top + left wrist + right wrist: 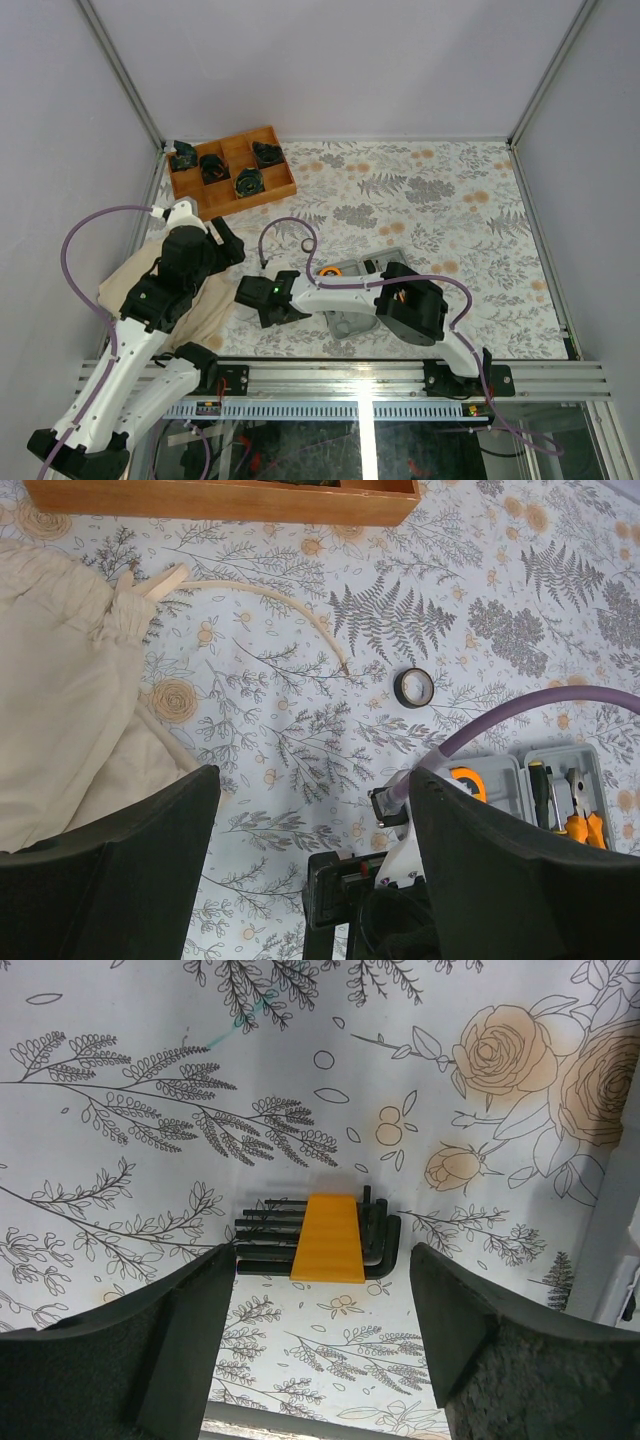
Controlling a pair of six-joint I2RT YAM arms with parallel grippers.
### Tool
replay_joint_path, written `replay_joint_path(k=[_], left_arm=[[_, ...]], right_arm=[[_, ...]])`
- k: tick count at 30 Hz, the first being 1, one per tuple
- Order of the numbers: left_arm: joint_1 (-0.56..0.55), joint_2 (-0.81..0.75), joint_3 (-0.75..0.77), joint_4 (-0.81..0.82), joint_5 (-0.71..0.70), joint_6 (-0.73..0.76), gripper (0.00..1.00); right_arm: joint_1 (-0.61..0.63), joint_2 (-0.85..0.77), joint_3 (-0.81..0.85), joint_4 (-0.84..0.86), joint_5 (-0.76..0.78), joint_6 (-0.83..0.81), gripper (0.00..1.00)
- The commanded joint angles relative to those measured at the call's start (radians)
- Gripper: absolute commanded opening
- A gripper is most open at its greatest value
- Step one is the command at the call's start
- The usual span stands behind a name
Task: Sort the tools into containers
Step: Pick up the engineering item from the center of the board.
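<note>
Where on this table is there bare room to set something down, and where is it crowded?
The far right of the table, from the wooden tray across to the right wall, is bare. A smaller patch lies between tray and black ring. Crowded: the near centre, with the grey case, the hex key set and the cloth bag to the left.

Hex keys (262, 1236) blk, holder (328, 1238) orange; cloth (150, 1170) white w/ grey ferns, orange roses.
</note>
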Motion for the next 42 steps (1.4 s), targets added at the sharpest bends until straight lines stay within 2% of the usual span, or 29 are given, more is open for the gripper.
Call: replay_joint_path(k=[1, 9, 23, 29, 36, 42], left_arm=[[0.010, -0.009, -0.010, 0.057, 0.006, 0.022, 0.76], [0.012, -0.007, -0.011, 0.059, 0.009, 0.023, 0.76], [0.020, 0.002, -0.013, 0.063, 0.025, 0.027, 0.76], [0.021, 0.005, -0.011, 0.063, 0.026, 0.026, 0.76], [0.025, 0.004, -0.012, 0.063, 0.026, 0.028, 0.76], [0.025, 0.005, -0.012, 0.064, 0.026, 0.028, 0.76]], right_arm=[[0.008, 0.048, 0.029, -0.040, -0.001, -0.016, 0.77], [0.007, 0.080, 0.048, -0.057, -0.021, -0.037, 0.75], [0.007, 0.065, 0.040, -0.053, -0.016, -0.062, 0.64], [0.007, 0.000, 0.018, -0.032, 0.040, -0.110, 0.64], [0.007, -0.093, -0.053, 0.073, 0.003, -0.162, 0.64], [0.006, -0.147, -0.082, 0.073, 0.018, -0.175, 0.65]])
